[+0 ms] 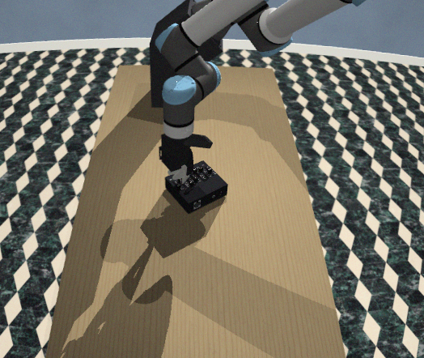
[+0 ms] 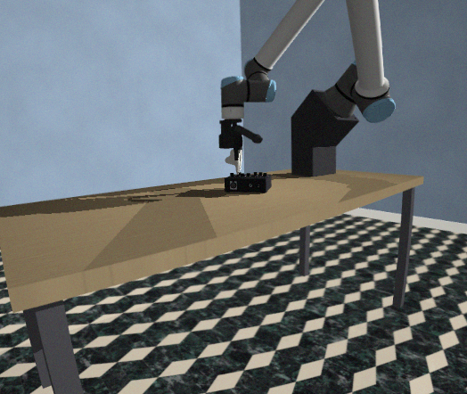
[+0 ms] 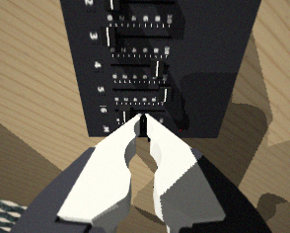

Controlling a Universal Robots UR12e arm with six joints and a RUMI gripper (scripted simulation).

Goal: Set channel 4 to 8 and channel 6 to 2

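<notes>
The black lighting desk (image 1: 208, 190) (image 2: 260, 184) (image 3: 202, 54) sits on the table. In the wrist view, the channel 4 fader cap (image 3: 158, 68) is by the 8 mark. The channel 6 fader cap (image 3: 126, 116) is near the 2 mark, partly beside the left fingertip. The channel 3 cap (image 3: 110, 37) is at the 0 end and the channel 5 cap (image 3: 166, 95) is near the 10 end. My gripper (image 3: 143, 116) (image 2: 238, 171) is shut and empty, its tips low over the desk, to the right of the channel 6 cap. The tips partly hide the M row.
The wooden table (image 1: 248, 235) (image 2: 149, 241) carries the desk and the arm's dark pedestal (image 2: 305, 138), which stands behind the desk. The arm's shadow falls across the table and part of the desk. The channel 2 cap (image 3: 114, 4) is at the top edge of the wrist view.
</notes>
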